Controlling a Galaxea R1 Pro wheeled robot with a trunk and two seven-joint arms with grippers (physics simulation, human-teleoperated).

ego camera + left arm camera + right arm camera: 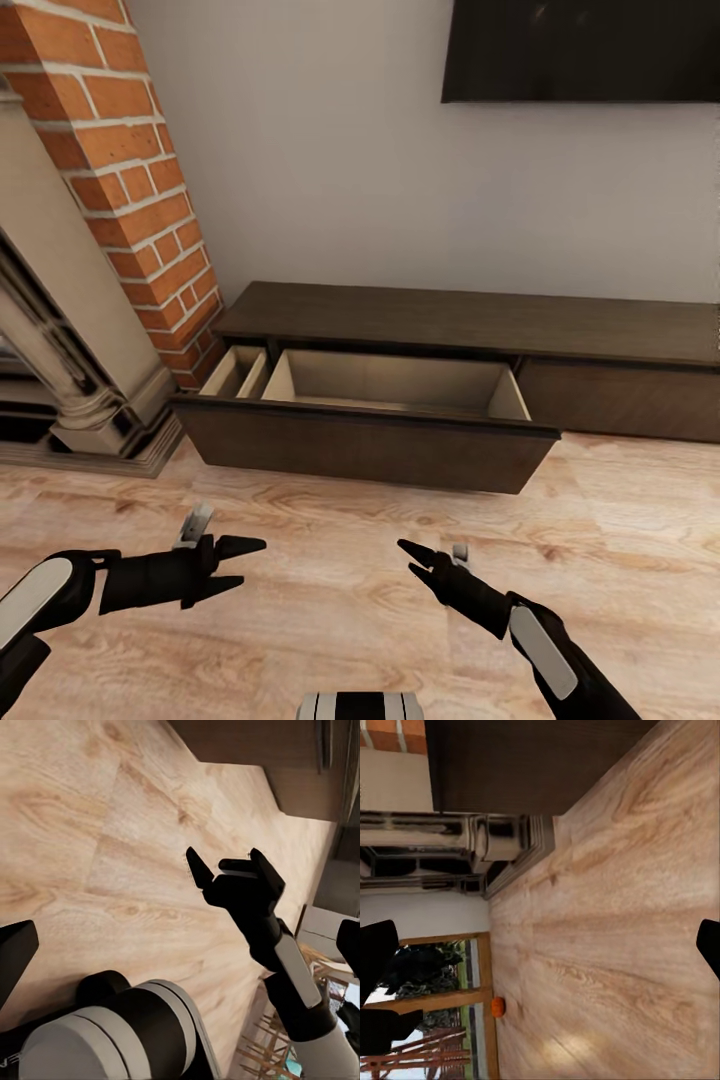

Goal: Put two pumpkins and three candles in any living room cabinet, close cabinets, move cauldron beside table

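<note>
The long low dark-brown cabinet (470,322) stands against the wall ahead. Its wide left drawer (370,450) is pulled out, and the pale tan inside (390,380) looks empty. My left gripper (250,562) hovers open over the wood floor in front of the drawer, holding nothing. My right gripper (408,558) is beside it, also open and empty; its spread fingers show at the right gripper (229,870). A small orange pumpkin (497,1006) lies far off on the floor by a wooden door frame. The candles, the cauldron and the table are out of view.
A red brick chimney (130,180) and a pale fireplace surround (80,380) stand left of the cabinet, their plinth reaching onto the floor. A dark TV (580,50) hangs above the cabinet. Wood floor (620,520) runs between me and the drawer front.
</note>
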